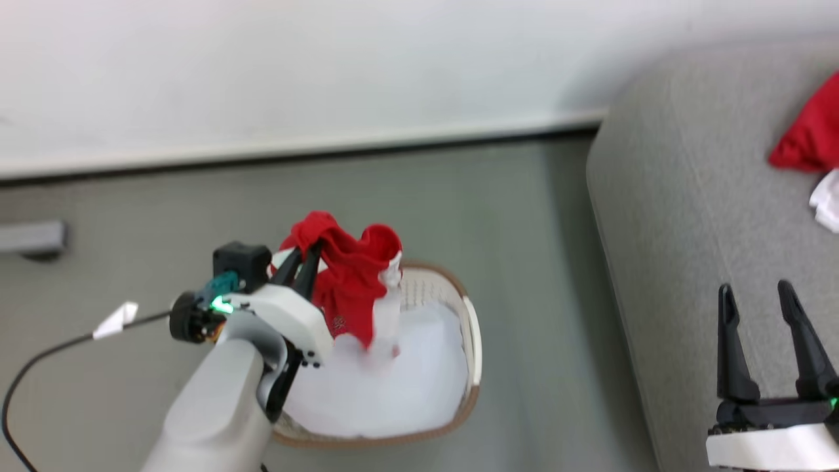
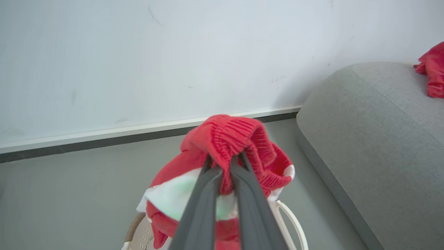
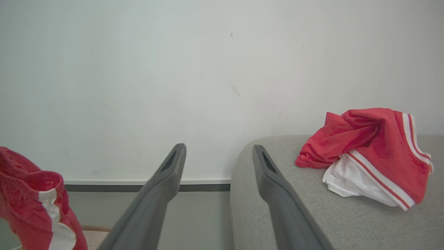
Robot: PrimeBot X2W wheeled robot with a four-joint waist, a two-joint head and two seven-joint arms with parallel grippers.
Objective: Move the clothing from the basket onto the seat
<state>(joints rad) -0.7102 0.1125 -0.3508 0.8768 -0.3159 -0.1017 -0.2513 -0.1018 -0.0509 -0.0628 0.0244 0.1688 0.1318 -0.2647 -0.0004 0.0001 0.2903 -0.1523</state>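
Left wrist view: the left gripper [image 2: 225, 163] has both fingers pressed together on a bunched fold of a red garment [image 2: 239, 139], pinched at its ribbed, gathered edge. The garment hangs above the basket [image 1: 473, 354]. Its lower end, with white trim, dangles over the pale sheet [image 1: 393, 393] lying inside.

Handling, as judged:
- The fabric looks light, soft and limp. It will drape and swing rather than hold shape, and it is not fragile.
- A pinch on a thick gathered hem, as here, is the preferred hold. A single thin layer could slip out.
- The trailing end may catch the basket rim or drag the sheet, so gain height before travelling sideways.

Right gripper [image 1: 757, 295]: fingers wide apart, holding nothing, positioned over the seat [image 1: 688, 216]. It lies near the likely transfer path and may need clearance.

A black cable [image 1: 39, 357] trails from the left wrist toward the left, well apart from that path. A strip of grey floor [image 1: 544, 262] separates basket and seat.

Farther off, a second red garment [image 3: 374, 146] with white stripes lies on the seat, before the white wall [image 3: 208, 69]. Bare upholstery beside it suits the deposit.
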